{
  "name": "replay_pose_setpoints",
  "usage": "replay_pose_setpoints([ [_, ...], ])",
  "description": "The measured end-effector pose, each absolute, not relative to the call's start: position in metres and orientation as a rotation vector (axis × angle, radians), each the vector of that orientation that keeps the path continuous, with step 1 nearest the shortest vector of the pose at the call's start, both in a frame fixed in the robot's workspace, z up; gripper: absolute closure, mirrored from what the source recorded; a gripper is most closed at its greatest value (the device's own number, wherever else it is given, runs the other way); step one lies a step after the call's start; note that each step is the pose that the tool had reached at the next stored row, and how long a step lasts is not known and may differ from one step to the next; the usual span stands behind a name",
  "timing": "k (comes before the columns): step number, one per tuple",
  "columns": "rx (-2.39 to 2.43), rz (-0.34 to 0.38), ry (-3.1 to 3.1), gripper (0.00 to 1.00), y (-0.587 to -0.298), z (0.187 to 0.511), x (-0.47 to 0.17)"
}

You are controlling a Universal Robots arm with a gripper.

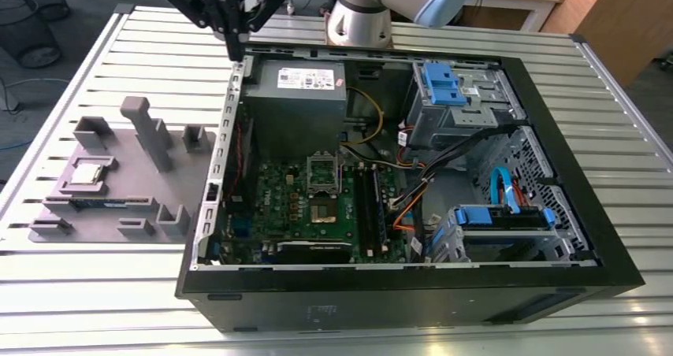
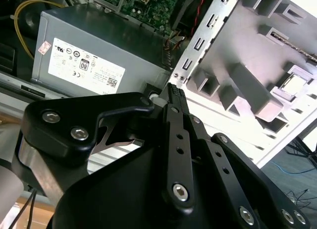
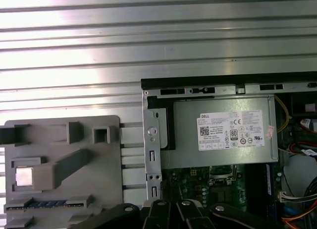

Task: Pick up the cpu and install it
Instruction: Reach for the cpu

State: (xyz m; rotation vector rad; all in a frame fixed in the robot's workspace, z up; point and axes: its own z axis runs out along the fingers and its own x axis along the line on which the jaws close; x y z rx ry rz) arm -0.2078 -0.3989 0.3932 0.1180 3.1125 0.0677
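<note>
On slatted desk [image 1: 105,293], sitting in grey fixture [image 1: 137,202]: cpu [image 1: 90,172]. Hovering above case rim [image 1: 236,80]: gripper [image 1: 233,53], closed together, empty. Risking striking rim if descending here.

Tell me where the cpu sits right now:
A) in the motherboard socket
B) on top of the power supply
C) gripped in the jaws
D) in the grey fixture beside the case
D: the cpu lies in a pocket of the grey fixture, on the exterior view's left of the open case, while the gripper hangs apart from it near the power supply.
</note>
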Motion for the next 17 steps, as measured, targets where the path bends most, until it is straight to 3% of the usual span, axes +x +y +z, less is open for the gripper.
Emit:
replay_pose_setpoints([
  [17,0.118,0.068,3.112,0.89,-0.399,0.393,-0.227],
])
